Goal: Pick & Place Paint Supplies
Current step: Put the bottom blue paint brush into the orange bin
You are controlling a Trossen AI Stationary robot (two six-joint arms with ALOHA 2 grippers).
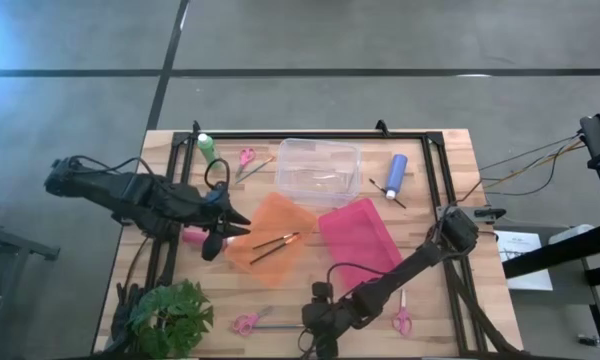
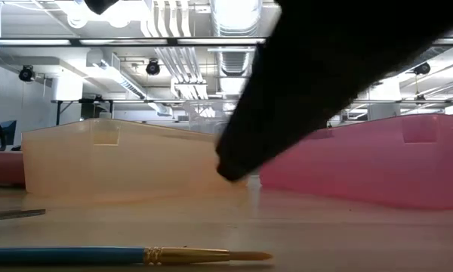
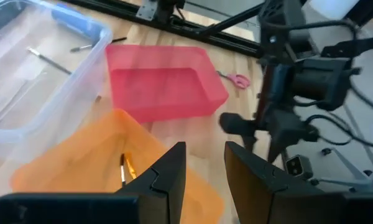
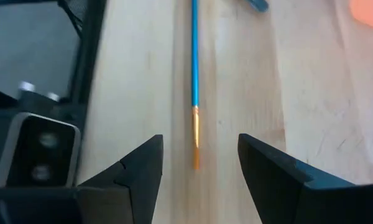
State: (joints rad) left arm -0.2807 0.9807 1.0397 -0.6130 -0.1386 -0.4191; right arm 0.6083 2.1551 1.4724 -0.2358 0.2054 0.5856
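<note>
Where wood shows — slim blue-handled paintbrush (image 4: 194, 74).

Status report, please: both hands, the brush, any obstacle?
Right hand open over blue brush. Left hand open, empty, above orange bin. Nothing in the way.

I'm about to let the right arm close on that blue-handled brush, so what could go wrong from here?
1. The blue-handled brush lies flat on the table; the open right gripper faces only its bristle end, so a pinch may slip or bend the tip.
2. The low camera sits close beside the fingers and could be bumped.
3. The left gripper hangs over the orange bin, crowding any drop-off there.
</note>
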